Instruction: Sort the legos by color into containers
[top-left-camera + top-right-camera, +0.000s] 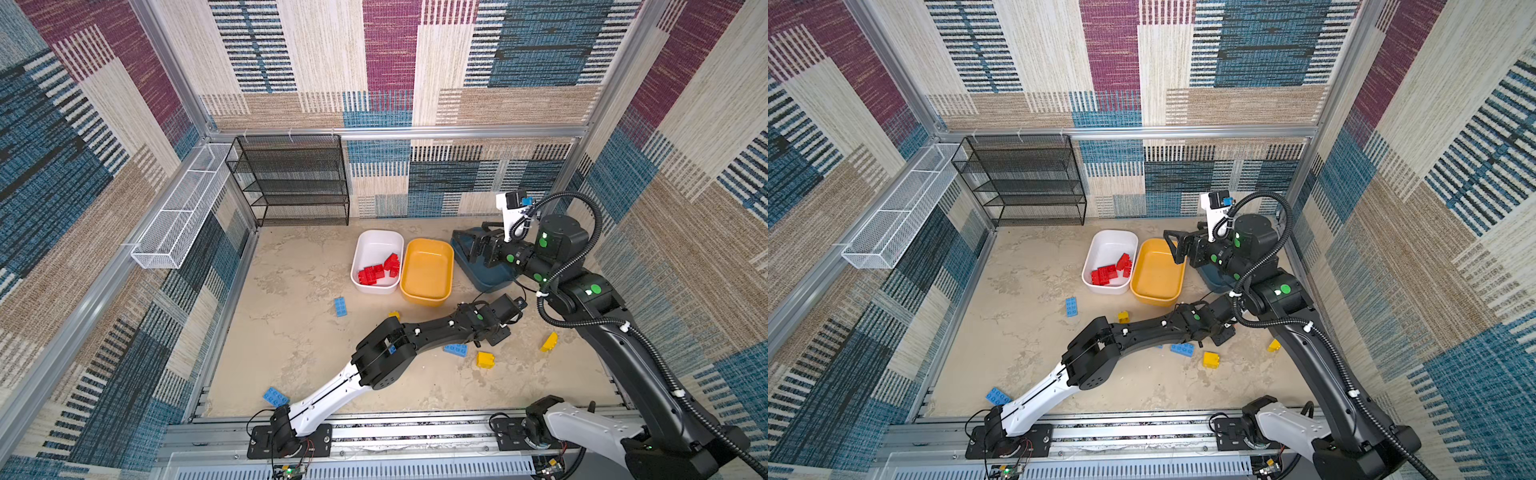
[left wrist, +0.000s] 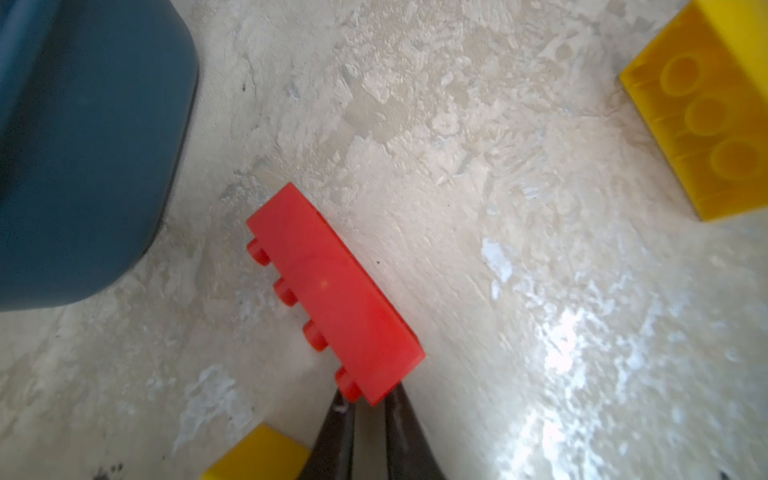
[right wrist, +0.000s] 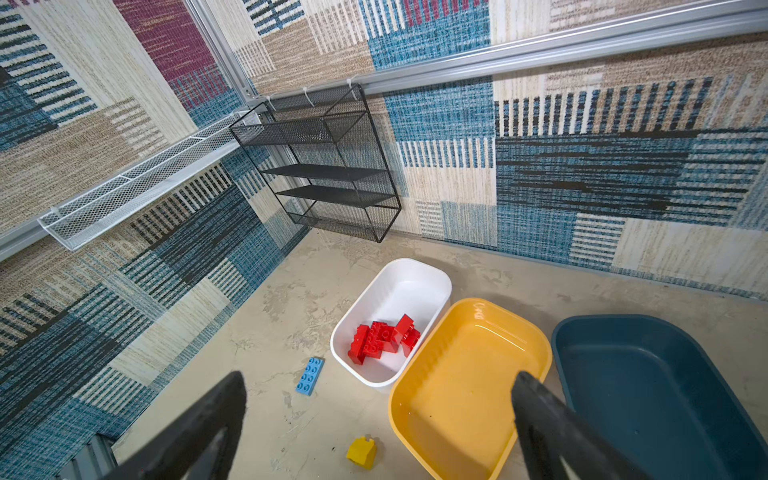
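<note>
Since red 2x4 brick point(image 2: 332, 291) lies on its side on tabletop point(image 2: 498, 208), long axis leading away from left gripper point(image 2: 369, 415), its near end meets closed tips; no clear pinch. Teal tub point(image 2: 83, 166) near far end. Right gripper point(image 3: 380, 380) wide open, empty, well apart. Likely next: open, straddle short width, carry to white tub point(image 1: 376, 249) holding red bricks point(image 1: 380, 270).

Three tubs stand in a row. The left tub point(image 1: 374, 249) holds a heap of bricks point(image 1: 376, 274); the middle tub point(image 1: 428, 270) touches it; the right tub point(image 3: 644, 374) sits just beside that. A flat brick point(image 1: 340, 306) lies in front of the left tub. Before the right tub a long brick point(image 2: 332, 291) lies on its side, its near end between the fingers of my left gripper point(image 2: 370, 409).
</note>
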`<state>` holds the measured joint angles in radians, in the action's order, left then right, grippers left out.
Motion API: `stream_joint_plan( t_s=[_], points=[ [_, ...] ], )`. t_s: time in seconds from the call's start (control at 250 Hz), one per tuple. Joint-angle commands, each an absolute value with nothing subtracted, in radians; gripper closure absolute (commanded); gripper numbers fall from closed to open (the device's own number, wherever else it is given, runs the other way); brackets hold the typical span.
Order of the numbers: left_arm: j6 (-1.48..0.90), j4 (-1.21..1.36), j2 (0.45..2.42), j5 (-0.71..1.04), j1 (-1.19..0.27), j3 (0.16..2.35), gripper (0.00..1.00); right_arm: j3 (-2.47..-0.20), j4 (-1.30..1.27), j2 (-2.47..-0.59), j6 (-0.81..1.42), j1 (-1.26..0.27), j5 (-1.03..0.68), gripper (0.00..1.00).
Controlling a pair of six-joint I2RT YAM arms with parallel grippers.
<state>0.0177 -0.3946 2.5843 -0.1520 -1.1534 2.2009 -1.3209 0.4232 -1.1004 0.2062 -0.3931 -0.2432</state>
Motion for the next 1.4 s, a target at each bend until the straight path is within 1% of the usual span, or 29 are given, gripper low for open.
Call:
stream_joint_plan(
  t_s=[0.0,0.048,0.08,0.104,0.164,0.188,0.236,0.28,0.388,0.636,0.772,0.9,0.964,1.084,1.14,1.224,1.396],
  points=[
    [0.003,-0.393,2.565,-0.170,-1.153,2.202,0.85,-1.320,0.397,-1.094,0.214,-0.394,-0.246,0.00],
    [0.000,-0.392,2.558,-0.166,-1.153,2.197,0.84,-1.321,0.399,-1.093,0.215,-0.394,-0.247,0.00],
    [-0.002,-0.390,2.555,-0.162,-1.153,2.191,0.82,-1.322,0.400,-1.094,0.215,-0.394,-0.246,0.00],
    [-0.006,-0.390,2.550,-0.158,-1.153,2.188,0.78,-1.324,0.400,-1.093,0.214,-0.394,-0.247,0.00],
    [-0.021,-0.379,2.538,-0.148,-1.153,2.170,0.62,-1.325,0.403,-1.092,0.215,-0.394,-0.246,0.00],
    [-0.028,-0.370,2.531,-0.142,-1.152,2.159,0.57,-1.326,0.404,-1.090,0.215,-0.394,-0.244,0.00],
    [-0.042,-0.345,2.518,-0.137,-1.153,2.138,0.50,-1.327,0.402,-1.088,0.215,-0.394,-0.245,0.00],
    [-0.057,-0.325,2.511,-0.138,-1.153,2.126,0.46,-1.328,0.402,-1.088,0.216,-0.394,-0.245,0.00],
    [-0.102,-0.319,2.525,-0.140,-1.153,2.148,0.43,-1.326,0.399,-1.086,0.219,-0.393,-0.249,0.00],
    [-0.219,-0.330,2.609,-0.145,-1.153,2.260,0.41,-1.321,0.399,-1.081,0.220,-0.394,-0.253,0.00],
    [-0.272,-0.399,2.681,-0.192,-1.153,2.370,0.42,-1.319,0.397,-1.074,0.221,-0.394,-0.258,0.00],
    [-0.285,-0.418,2.711,-0.216,-1.153,2.412,0.47,-1.316,0.400,-1.067,0.218,-0.394,-0.258,0.00],
    [-0.285,-0.418,2.712,-0.226,-1.152,2.411,0.53,-1.314,0.402,-1.065,0.214,-0.394,-0.256,0.00],
    [-0.279,-0.426,2.712,-0.251,-1.153,2.411,0.70,-1.312,0.401,-1.062,0.213,-0.394,-0.256,0.00],
    [-0.273,-0.429,2.710,-0.258,-1.153,2.410,0.76,-1.312,0.400,-1.062,0.213,-0.394,-0.259,0.00],
    [-0.261,-0.432,2.703,-0.264,-1.153,2.407,0.81,-1.310,0.400,-1.061,0.213,-0.394,-0.259,0.00],
    [-0.232,-0.414,2.656,-0.273,-1.153,2.355,0.88,-1.299,0.401,-1.060,0.212,-0.394,-0.257,0.00]
  ],
)
